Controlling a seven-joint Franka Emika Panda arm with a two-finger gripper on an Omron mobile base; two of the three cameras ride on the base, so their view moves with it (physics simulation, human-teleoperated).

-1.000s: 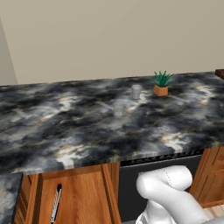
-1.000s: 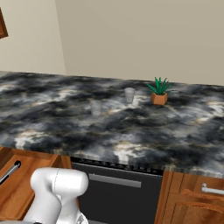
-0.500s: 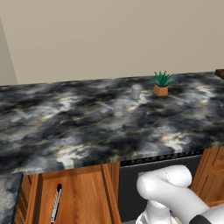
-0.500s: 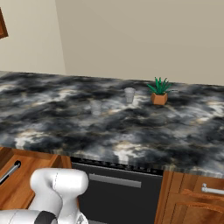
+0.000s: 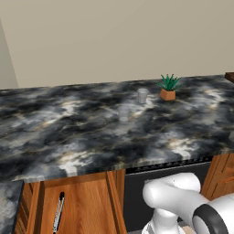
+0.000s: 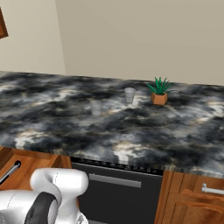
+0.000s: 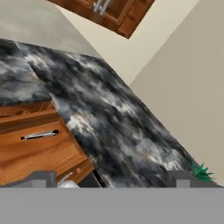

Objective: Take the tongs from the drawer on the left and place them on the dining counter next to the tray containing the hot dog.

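Tongs (image 5: 58,213) lying inside the open drawer (image 5: 82,205) at lower left of the left base view: slim, long, silvery along the shaft, with a black end pointing toward the countertop edge above. Same utensil seen in the right base view (image 6: 9,171) at far left, a bright metal bar tipped with black, resting on reddish-brown wood. In the hand view, again visible (image 7: 40,135) as a thin silver rod with dark ends, lying across the warm wooden drawer floor (image 7: 30,153), just below the overhang of the stone top.

Black-and-grey marbled counter (image 5: 91,132) with white and tan streaks spanning the scene, above brown wooden fronts. On it, two small clear glasses (image 5: 142,95) (image 5: 124,113) and a small green plant in an orange pot (image 5: 167,87), all well apart from the drawer. Dark appliance front (image 6: 118,192) under the counter, right of the drawer.

Gripper (image 7: 109,183) with fingers spread wide apart, clamped on nothing, tips (image 7: 41,178) low in the hand view, not touching the tongs.
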